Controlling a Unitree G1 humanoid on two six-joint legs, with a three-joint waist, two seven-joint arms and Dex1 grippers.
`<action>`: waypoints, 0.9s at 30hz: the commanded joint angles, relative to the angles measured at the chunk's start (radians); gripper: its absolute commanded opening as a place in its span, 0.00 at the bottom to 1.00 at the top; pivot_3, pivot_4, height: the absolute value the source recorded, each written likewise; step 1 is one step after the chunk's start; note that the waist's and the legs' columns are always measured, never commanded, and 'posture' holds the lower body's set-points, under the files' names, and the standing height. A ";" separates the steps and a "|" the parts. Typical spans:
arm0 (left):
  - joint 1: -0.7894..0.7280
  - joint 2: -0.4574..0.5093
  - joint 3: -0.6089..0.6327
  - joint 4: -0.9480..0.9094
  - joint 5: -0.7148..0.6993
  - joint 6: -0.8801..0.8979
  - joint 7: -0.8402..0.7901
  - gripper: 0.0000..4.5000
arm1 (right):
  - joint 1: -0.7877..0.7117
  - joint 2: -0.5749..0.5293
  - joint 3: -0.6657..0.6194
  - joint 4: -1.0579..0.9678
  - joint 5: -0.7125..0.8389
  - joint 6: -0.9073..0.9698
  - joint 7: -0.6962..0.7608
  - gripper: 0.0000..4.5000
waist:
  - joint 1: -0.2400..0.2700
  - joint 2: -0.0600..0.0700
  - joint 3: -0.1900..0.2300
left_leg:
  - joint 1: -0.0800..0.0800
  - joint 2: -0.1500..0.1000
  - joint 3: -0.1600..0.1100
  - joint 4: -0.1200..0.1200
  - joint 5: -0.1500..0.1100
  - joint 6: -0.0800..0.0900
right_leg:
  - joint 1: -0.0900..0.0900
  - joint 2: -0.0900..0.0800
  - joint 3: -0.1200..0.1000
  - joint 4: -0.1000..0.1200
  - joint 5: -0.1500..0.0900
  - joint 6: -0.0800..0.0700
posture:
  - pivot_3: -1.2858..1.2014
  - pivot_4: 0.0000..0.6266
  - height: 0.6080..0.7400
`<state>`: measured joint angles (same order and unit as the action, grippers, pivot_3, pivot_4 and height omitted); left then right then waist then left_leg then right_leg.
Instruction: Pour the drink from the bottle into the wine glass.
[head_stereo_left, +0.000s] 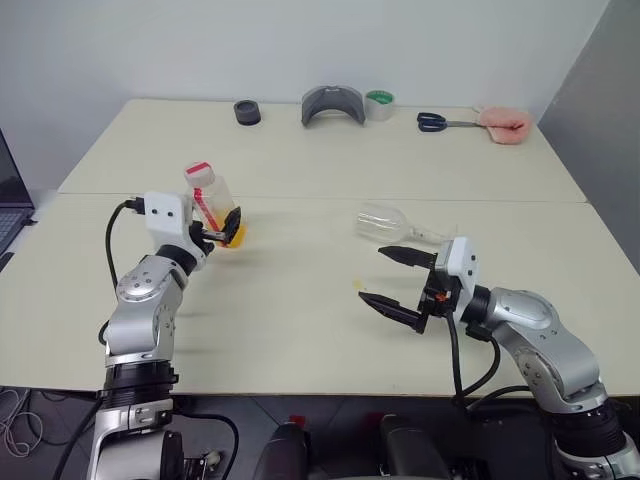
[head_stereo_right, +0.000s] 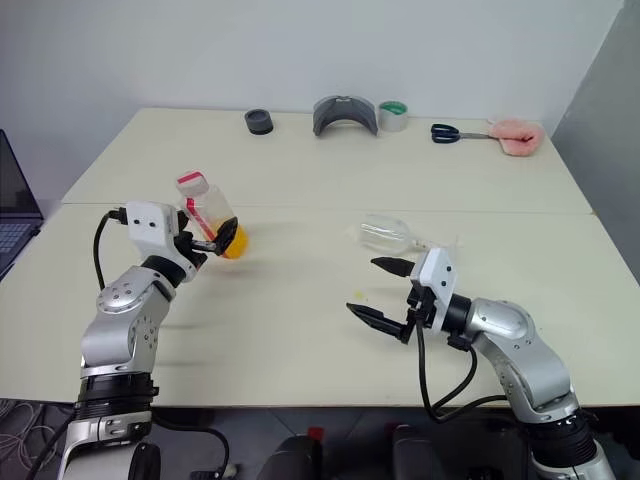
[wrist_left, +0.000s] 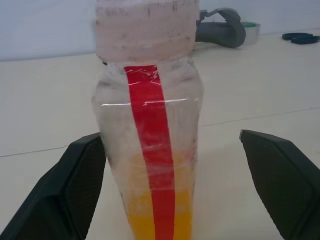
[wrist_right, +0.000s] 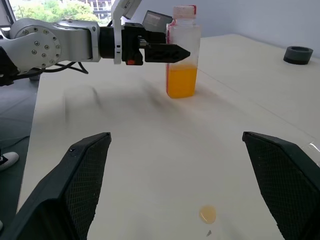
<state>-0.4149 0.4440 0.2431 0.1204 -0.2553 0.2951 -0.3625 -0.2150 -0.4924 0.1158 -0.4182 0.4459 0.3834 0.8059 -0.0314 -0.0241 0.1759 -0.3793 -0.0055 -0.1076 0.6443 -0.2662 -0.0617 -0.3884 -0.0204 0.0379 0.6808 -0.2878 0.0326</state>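
Observation:
The bottle (head_stereo_left: 208, 192) stands upright at the left of the table, clear with a red stripe and a red-and-white band at its mouth. The orange drink (wrist_right: 182, 82) fills its lower part. My left gripper (head_stereo_left: 226, 231) is open, one finger on each side of the bottle's lower half (wrist_left: 150, 125). One pad lies against the bottle and the other stands clear of it. The wine glass (head_stereo_left: 385, 222) lies on its side near the table's middle. My right gripper (head_stereo_left: 372, 274) hangs open and empty just in front of the glass, pointing left.
A small orange drop (wrist_right: 207, 214) lies on the table below my right gripper. Along the far edge sit a black ring (head_stereo_left: 247, 112), a grey curved piece (head_stereo_left: 333, 104), a tape roll (head_stereo_left: 379, 104), scissors (head_stereo_left: 440, 122) and a pink object (head_stereo_left: 503, 124). A laptop (head_stereo_left: 10, 205) is at the left.

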 joint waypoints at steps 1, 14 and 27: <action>-0.036 0.012 -0.003 0.006 0.013 -0.021 0.000 1.00 | -0.017 0.004 0.002 -0.036 0.008 -0.006 0.002 1.00 | 0.000 0.000 0.000 | 0.000 0.000 0.000 0.000 0.000 0.000 | 0.000 0.000 0.000 0.000 0.000 0.000 | 0.52 0.24 1.00; -0.148 0.024 -0.027 0.141 0.061 -0.072 -0.015 1.00 | -0.028 0.011 0.017 -0.028 0.000 -0.009 0.000 1.00 | 0.000 0.000 0.000 | 0.000 0.000 0.000 0.000 0.000 0.000 | 0.000 0.000 0.000 0.000 0.000 0.000 | 0.52 0.24 1.00; -0.224 0.049 -0.032 0.277 0.087 -0.151 -0.034 1.00 | -0.031 0.019 0.033 -0.028 -0.007 -0.012 -0.004 1.00 | 0.000 0.000 0.000 | -0.001 0.000 -0.001 0.000 0.000 0.000 | -0.001 0.000 -0.001 0.000 0.000 0.000 | 0.52 0.24 1.00</action>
<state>-0.6112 0.4754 0.2096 0.4066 -0.1747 0.1692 -0.3868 -0.2316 -0.4731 0.1540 -0.4180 0.4415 0.3833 0.8035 -0.0315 -0.0243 0.1760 -0.3800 -0.0057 -0.1082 0.6447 -0.2661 -0.0618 -0.3889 -0.0206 0.0373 0.6809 -0.2878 0.0326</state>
